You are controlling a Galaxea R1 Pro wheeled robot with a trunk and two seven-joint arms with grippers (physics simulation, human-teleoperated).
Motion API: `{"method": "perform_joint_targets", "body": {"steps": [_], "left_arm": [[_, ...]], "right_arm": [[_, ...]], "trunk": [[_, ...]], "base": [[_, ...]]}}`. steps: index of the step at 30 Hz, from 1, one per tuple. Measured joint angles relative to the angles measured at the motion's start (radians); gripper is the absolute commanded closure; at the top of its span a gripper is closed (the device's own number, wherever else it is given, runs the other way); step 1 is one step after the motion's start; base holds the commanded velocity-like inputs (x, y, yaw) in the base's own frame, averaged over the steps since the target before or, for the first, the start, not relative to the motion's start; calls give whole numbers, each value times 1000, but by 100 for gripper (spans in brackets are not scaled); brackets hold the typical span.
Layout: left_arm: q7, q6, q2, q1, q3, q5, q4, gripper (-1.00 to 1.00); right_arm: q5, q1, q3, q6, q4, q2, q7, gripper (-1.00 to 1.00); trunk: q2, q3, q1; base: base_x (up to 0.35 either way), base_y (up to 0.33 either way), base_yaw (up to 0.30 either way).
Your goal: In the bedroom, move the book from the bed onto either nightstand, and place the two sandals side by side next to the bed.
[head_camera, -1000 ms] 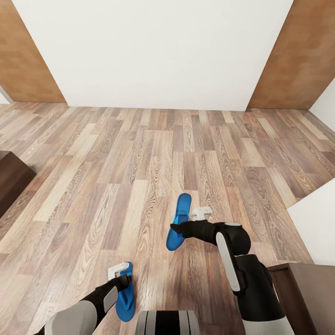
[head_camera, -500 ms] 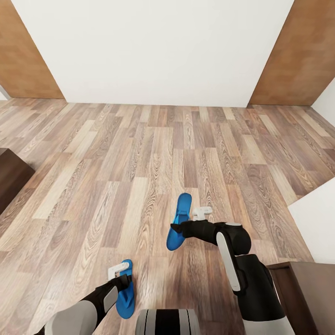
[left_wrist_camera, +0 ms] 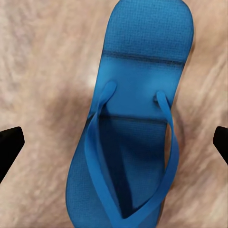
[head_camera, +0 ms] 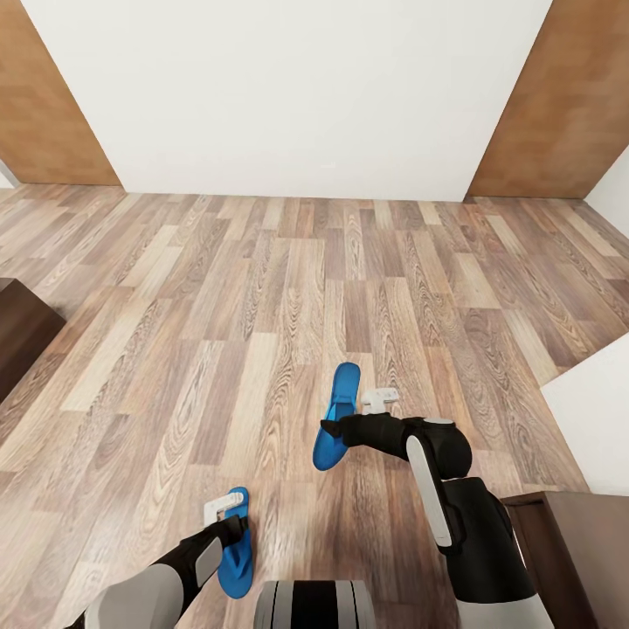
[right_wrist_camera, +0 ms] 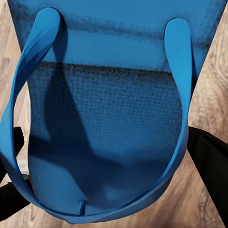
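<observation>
Two bright blue sandals show over the wood-plank floor. My right gripper (head_camera: 330,429) (right_wrist_camera: 109,180) is shut across the width of one sandal (head_camera: 337,414) (right_wrist_camera: 109,118), with dark fingers (right_wrist_camera: 209,161) pressed to its edges. The other sandal (head_camera: 234,549) (left_wrist_camera: 130,118) lies flat on the floor, straps up, near my base. My left gripper (head_camera: 231,527) (left_wrist_camera: 114,142) hovers over it, open, its fingertips (left_wrist_camera: 9,142) wide apart and clear of the sole. The book is out of view.
A glossy dark brown cabinet (head_camera: 572,550), probably a nightstand, stands at the lower right. A pale white surface (head_camera: 598,419) juts in beside it. Dark wooden furniture (head_camera: 22,336) sits at the left edge. White wall and brown panels (head_camera: 559,96) close the far side.
The whole picture shifted slightly upward a second ago, so the camera moved. Both arms and both sandals keep their places.
</observation>
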Motion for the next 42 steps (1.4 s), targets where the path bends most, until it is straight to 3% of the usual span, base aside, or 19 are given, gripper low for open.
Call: {"method": "perform_joint_targets", "body": {"steps": [8,13,30,35,42], "left_arm": [[0,0,-2,0,0,0,0,-100],[0,0,-2,0,0,1,1,-100],[0,0,-4,0,0,1,2,-100],[0,0,-4,0,0,1,2,-100],[0,0,-5,0,0,1,2,-100]], "right_arm": [[0,0,0,0,0,0,0,100],[1,0,0,0,0,0,0,100],[0,0,1,0,0,1,0,100],[1,0,1,0,0,1,0,100],[0,0,1,0,0,1,0,100]], "trunk": [[0,0,0],[-1,-19,2],[-1,-19,2],[-2,-39,5],[-2,-39,4]], "base": [[0,0,0],[0,0,0],[0,0,0],[0,0,0],[0,0,0]]}}
